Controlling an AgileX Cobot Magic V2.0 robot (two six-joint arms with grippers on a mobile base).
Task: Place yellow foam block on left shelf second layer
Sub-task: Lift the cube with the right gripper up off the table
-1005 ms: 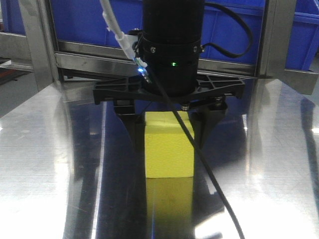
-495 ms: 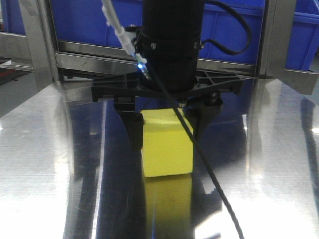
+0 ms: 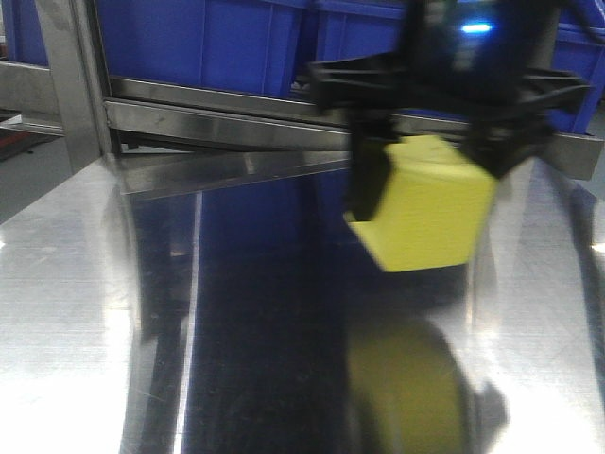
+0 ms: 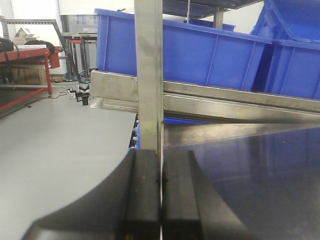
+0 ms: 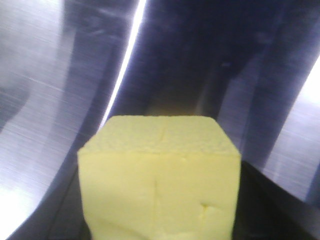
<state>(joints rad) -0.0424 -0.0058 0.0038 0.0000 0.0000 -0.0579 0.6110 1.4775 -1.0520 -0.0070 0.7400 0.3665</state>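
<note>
We start with the steel table (image 3: 76, 312), which fills the lower part of the front view and carries only a dull yellow reflection under the load. Behind it runs a metal shelf rail (image 3: 189, 99) with blue bins (image 3: 208, 38) above it. The left wrist view shows the same rack past an upright post (image 4: 149, 75). The right gripper (image 3: 437, 165) hangs at the upper right of the front view (badly blurred there), clamped on the block (image 3: 425, 222), its black fingers pressed to opposite sides. The block is tilted and clear of the table, and the right wrist view shows the block (image 5: 160, 175) with bare steel below it. The left gripper (image 4: 160, 195) is closed on nothing, its pads meeting at a thin seam. We judge the pick and lift done. Still to do are the carry to the left shelf, setting the block on its second layer and letting go. We cannot tell from these views which level that is.
</note>
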